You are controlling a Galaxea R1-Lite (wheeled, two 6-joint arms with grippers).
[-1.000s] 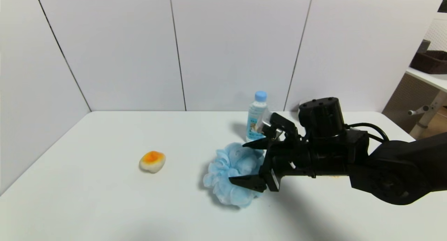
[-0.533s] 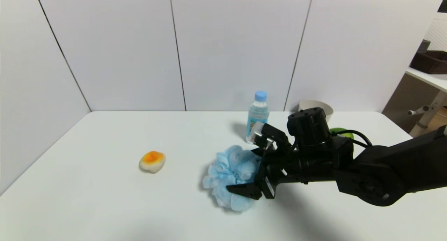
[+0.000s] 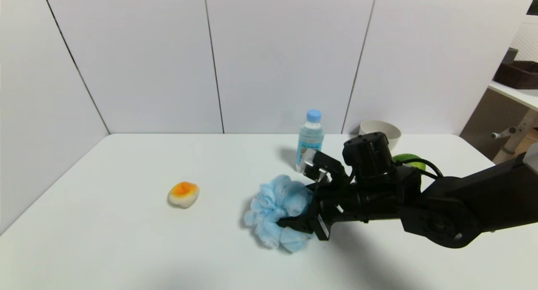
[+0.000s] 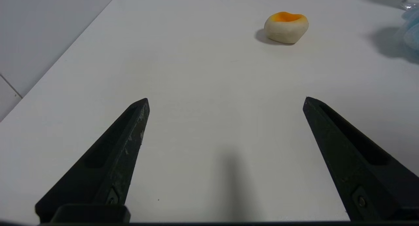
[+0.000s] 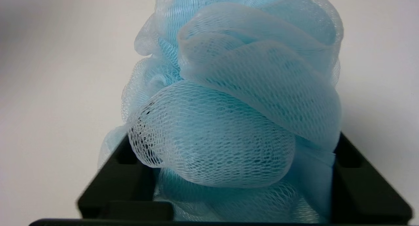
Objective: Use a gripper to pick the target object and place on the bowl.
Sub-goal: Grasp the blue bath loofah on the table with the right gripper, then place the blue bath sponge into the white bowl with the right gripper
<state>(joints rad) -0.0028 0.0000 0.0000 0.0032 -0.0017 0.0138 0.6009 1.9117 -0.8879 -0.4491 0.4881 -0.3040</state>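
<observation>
The light-blue mesh bath pouf [image 3: 271, 208] lies on the white table [image 3: 126, 239], right of centre. My right gripper [image 3: 294, 206] reaches in from the right and is closing on the pouf, one finger pressed into its near side and the other buried in the ruffles. In the right wrist view the pouf [image 5: 235, 98] fills the space between the black jaws and hides their tips. The off-white bowl [image 3: 384, 128] stands at the back right, behind the arm's wrist. My left gripper [image 4: 226, 100] is open and empty over bare table, out of the head view.
A blue-capped clear water bottle [image 3: 310, 141] stands just behind the pouf. A green fruit [image 3: 405, 159] lies beside the bowl, partly hidden by the arm. A white-and-orange egg-like piece [image 3: 183, 194] lies to the left, also in the left wrist view [image 4: 286, 23].
My right gripper has come down around the pouf and its jaws have closed in, squeezing the ruffles. The bowl and the green fruit have come into view behind the arm.
</observation>
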